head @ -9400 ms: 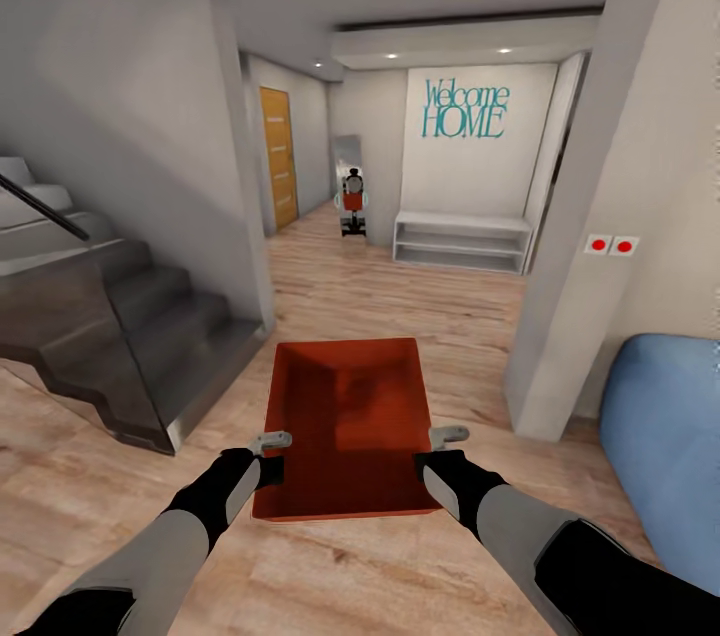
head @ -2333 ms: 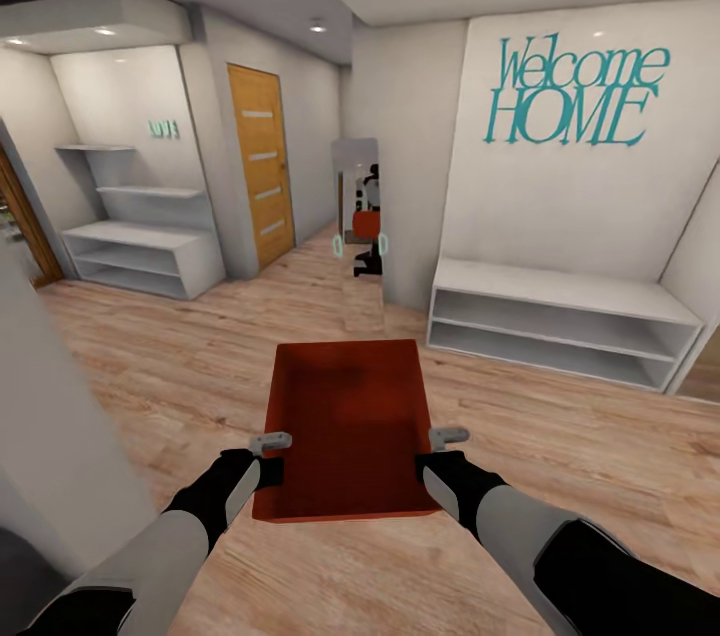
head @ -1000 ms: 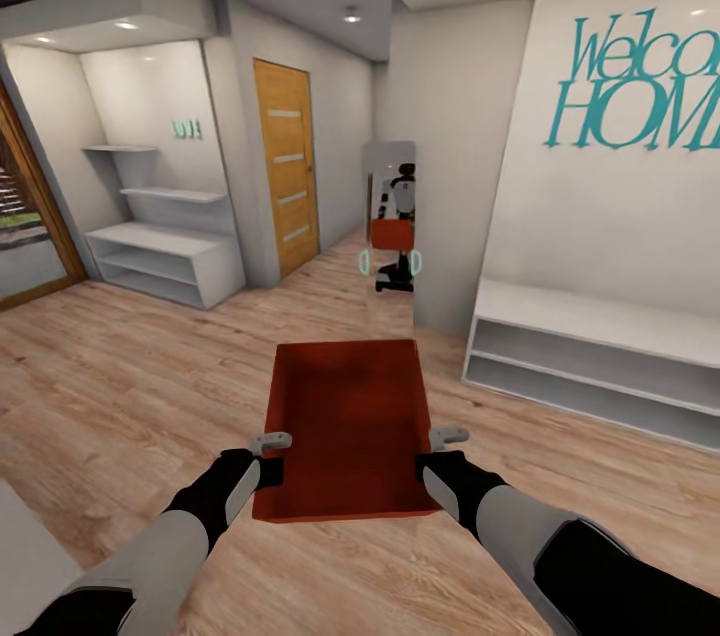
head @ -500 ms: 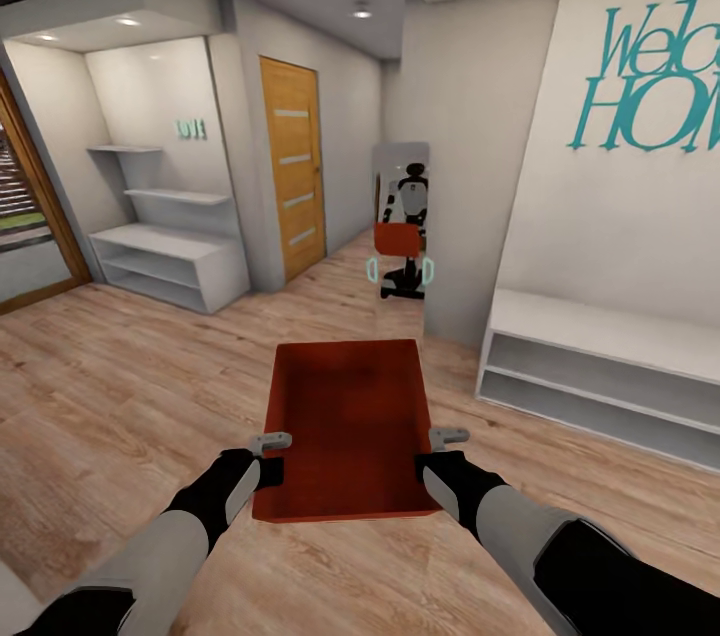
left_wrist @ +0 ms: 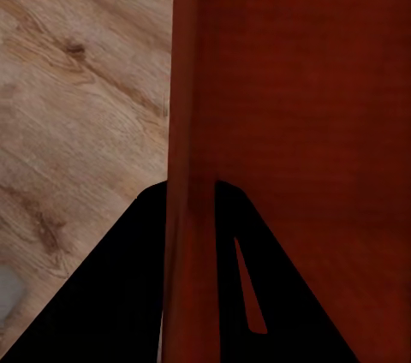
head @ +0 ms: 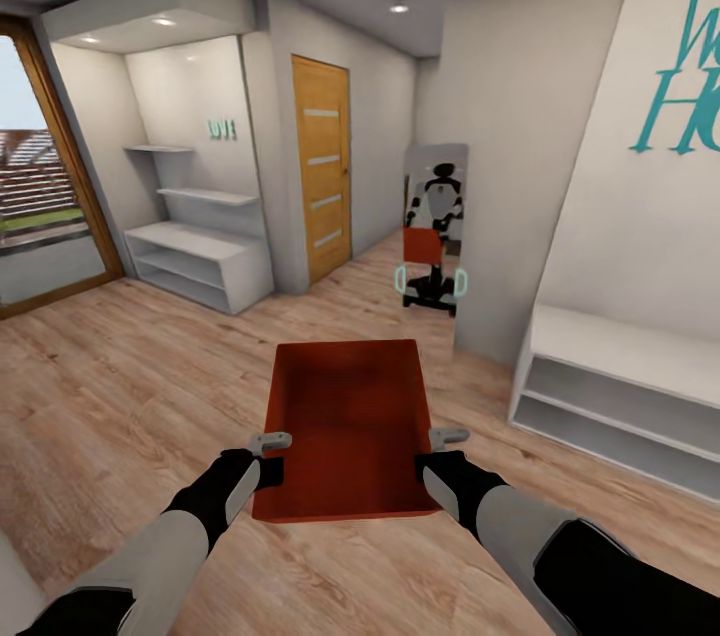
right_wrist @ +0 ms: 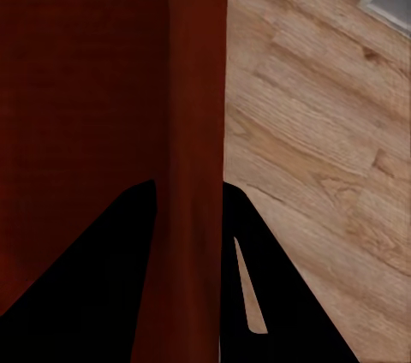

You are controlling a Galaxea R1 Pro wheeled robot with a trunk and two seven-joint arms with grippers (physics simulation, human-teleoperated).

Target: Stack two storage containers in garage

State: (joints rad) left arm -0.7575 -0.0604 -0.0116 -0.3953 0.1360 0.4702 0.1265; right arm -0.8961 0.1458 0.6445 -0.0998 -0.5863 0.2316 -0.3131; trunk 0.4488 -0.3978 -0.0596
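I hold one orange-red storage container (head: pixel 347 421) level in front of me, above a light wood-plank floor. My left gripper (head: pixel 268 456) is shut on its left wall, and my right gripper (head: pixel 432 454) is shut on its right wall. In the left wrist view the red wall (left_wrist: pixel 190 149) runs between two dark fingers (left_wrist: pixel 111 294). The right wrist view shows the same grip on the other wall (right_wrist: pixel 197 123), with a finger (right_wrist: pixel 265 294) on each side. The bin is empty inside.
A wooden panel door (head: pixel 322 181) stands ahead in a hallway. A standing mirror (head: pixel 433 231) to its right reflects me. White shelves (head: pixel 195 256) sit at the left by a wood-framed glass door (head: pixel 45 186). A white bench shelf (head: pixel 620 386) lines the right wall.
The whole view has swung left as I turn and roll forward: the wall lettering slid off to the right and the glass door came in at the left. My grip on the container is unchanged.
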